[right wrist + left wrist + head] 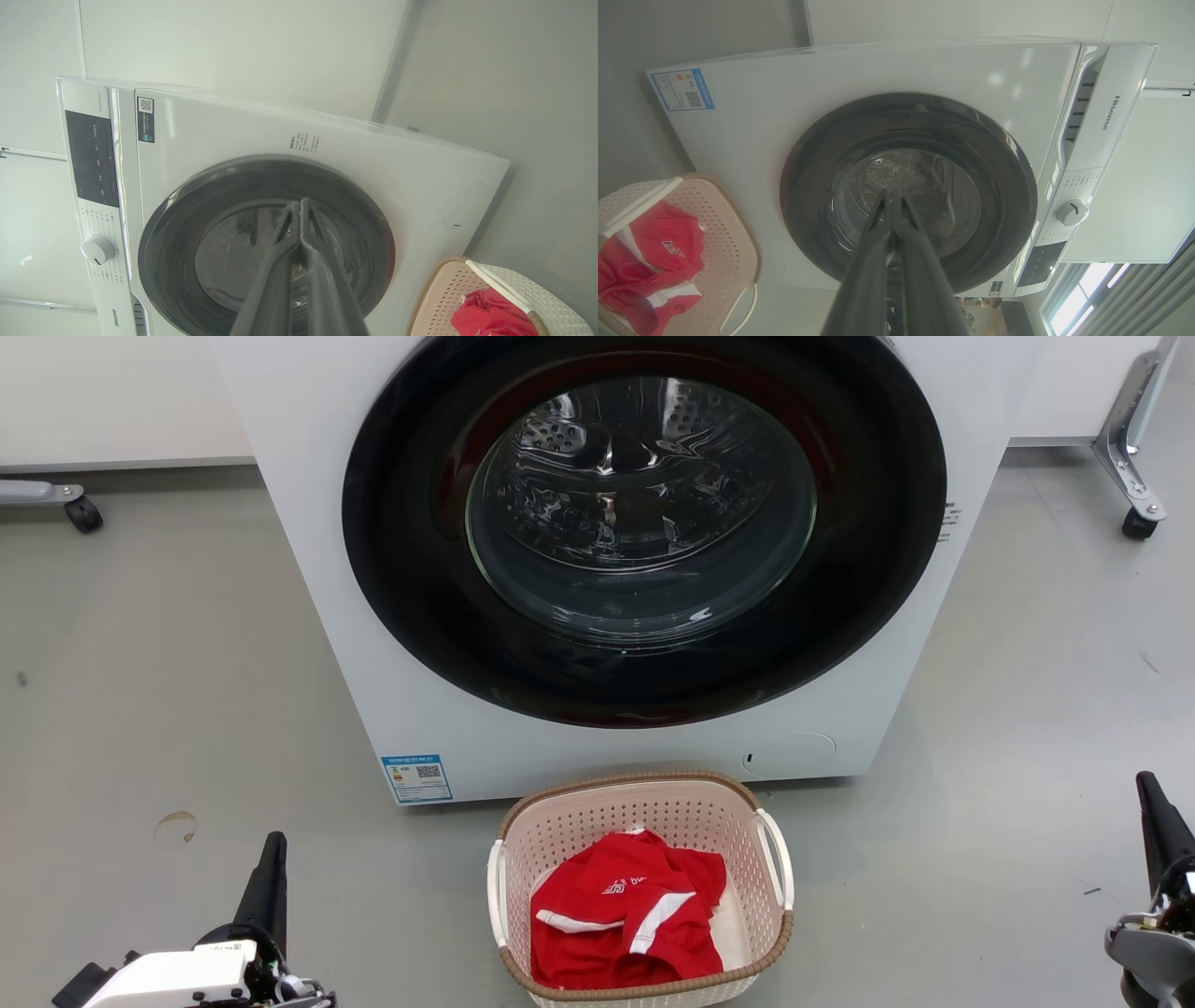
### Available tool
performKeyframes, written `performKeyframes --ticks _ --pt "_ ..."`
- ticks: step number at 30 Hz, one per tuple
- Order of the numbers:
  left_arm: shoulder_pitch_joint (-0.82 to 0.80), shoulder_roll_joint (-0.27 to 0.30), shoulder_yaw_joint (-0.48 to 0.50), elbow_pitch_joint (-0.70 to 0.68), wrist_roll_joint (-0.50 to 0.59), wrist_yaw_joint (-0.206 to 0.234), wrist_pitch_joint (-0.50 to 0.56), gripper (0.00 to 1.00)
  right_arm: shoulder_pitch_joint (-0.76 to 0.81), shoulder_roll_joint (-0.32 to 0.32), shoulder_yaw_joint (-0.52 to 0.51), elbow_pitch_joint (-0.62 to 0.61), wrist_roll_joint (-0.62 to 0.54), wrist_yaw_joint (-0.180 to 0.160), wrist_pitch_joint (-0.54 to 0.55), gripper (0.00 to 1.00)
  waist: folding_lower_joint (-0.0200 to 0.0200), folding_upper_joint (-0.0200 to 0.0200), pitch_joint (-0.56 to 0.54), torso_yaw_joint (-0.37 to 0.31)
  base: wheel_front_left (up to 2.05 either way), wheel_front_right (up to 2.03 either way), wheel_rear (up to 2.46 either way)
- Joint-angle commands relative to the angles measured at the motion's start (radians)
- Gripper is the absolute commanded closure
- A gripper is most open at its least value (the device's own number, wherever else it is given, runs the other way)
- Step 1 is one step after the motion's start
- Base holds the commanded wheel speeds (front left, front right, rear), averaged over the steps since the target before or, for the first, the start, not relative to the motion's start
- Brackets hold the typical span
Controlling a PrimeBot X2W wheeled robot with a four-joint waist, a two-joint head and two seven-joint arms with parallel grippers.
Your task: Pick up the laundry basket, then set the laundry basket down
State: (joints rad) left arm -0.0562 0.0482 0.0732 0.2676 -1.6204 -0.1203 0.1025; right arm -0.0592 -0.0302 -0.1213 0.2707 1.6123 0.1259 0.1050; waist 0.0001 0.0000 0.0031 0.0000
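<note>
The laundry basket (653, 803), cream perforated plastic with a brown rim and white loop handles, sits on the floor just in front of the washer, at bottom centre of the head view. Red and white clothing (621, 919) lies inside it. My left gripper (269, 859) is low at the left, well apart from the basket, its fingers pressed together and empty. At the far right edge, my right gripper (1153, 812) is likewise shut and empty. The basket (733, 261) appears at the lower left of the left wrist view, and the basket (439, 298) at the lower right of the right wrist view.
A white front-loading washer (373, 663) with a dark round door (644, 532) stands right behind the basket. Grey floor spreads on both sides. Caster wheels (84, 513) and a wheeled metal leg (1139, 518) stand at the far corners.
</note>
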Motion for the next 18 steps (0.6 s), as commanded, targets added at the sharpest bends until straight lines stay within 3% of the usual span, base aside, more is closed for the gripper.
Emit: performKeyframes --ticks 1,18 --pt "-0.051 0.008 0.034 -0.023 0.006 -0.01 0.005 1.0 -0.048 -0.024 0.012 -0.026 0.0 0.005 0.005 1.0 0.0 0.0 0.0 0.0 0.0 0.0 0.0" --pt "-0.051 0.006 0.036 -0.023 0.008 -0.01 0.007 1.0 -0.048 -0.023 0.01 -0.026 -0.001 0.005 0.006 1.0 -0.0001 0.0 0.0 0.0 0.0 0.0 0.0"
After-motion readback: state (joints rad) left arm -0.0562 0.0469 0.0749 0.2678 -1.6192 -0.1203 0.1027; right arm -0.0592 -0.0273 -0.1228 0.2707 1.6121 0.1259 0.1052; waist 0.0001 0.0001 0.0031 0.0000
